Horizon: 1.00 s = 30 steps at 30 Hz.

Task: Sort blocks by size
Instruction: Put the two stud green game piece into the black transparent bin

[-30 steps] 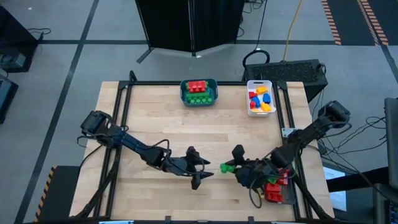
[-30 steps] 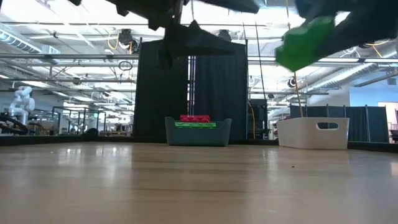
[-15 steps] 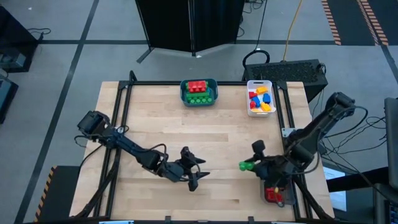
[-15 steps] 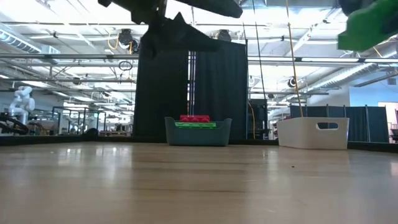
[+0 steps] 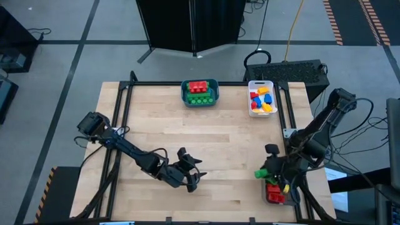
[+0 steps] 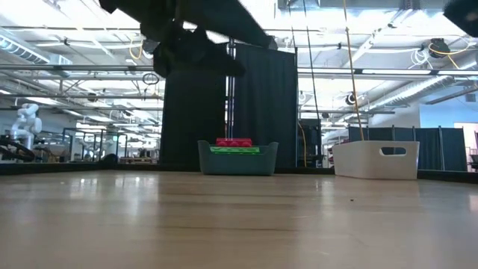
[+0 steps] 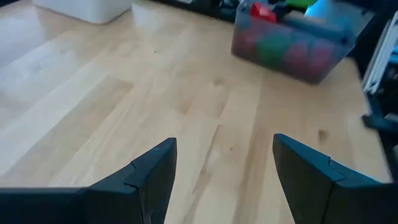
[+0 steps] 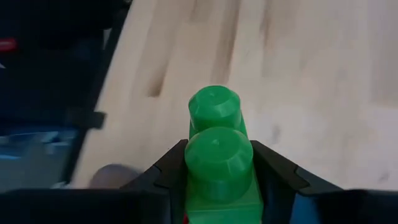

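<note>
Your right gripper (image 8: 217, 180) clamped a small green studded plastic brick (image 8: 217, 146) between its jaws; lower it squarely over the clear plastic bin (image 5: 275, 194) beneath before releasing. Left gripper (image 7: 221, 180) hovered with jaws wide and empty.

A glossy green plastic block (image 8: 216, 155) sits over the smooth pale wooden table (image 5: 231, 137).

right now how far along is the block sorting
Nearly done. Red and green blocks fill the teal bin, mixed ones the white bin, more sit in the clear bin. The right gripper holds a green block beside that bin. The left gripper is open and empty.
</note>
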Tool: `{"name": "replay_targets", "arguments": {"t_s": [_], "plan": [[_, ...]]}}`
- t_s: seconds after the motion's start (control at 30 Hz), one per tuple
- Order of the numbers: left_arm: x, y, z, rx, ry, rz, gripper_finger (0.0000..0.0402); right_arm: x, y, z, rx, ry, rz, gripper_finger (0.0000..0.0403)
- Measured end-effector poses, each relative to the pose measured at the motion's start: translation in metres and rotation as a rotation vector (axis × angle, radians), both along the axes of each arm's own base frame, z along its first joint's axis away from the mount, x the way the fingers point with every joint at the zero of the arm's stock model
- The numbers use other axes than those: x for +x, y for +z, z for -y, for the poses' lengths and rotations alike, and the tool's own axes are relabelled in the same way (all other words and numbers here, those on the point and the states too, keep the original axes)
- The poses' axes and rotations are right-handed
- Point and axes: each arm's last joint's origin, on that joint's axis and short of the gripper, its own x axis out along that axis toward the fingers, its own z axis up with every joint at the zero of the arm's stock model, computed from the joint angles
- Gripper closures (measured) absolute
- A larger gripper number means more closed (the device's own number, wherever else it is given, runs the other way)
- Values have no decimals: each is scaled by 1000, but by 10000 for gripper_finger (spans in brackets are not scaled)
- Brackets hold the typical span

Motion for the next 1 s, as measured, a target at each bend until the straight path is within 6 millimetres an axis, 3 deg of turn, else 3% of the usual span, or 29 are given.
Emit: {"name": "replay_targets", "arguments": {"t_s": [0.43, 0.73, 1.0], "plan": [[3, -7, -16, 41, 28, -81, 160, -24, -8, -6, 218, -172, -358, 273], [2, -8, -17, 65, 19, -103, 160, -37, -9, -15, 259, -239, -414, 273], [0, -10, -15, 71, 9, -122, 160, -39, -22, -28, 173, -242, -463, 272]]}}
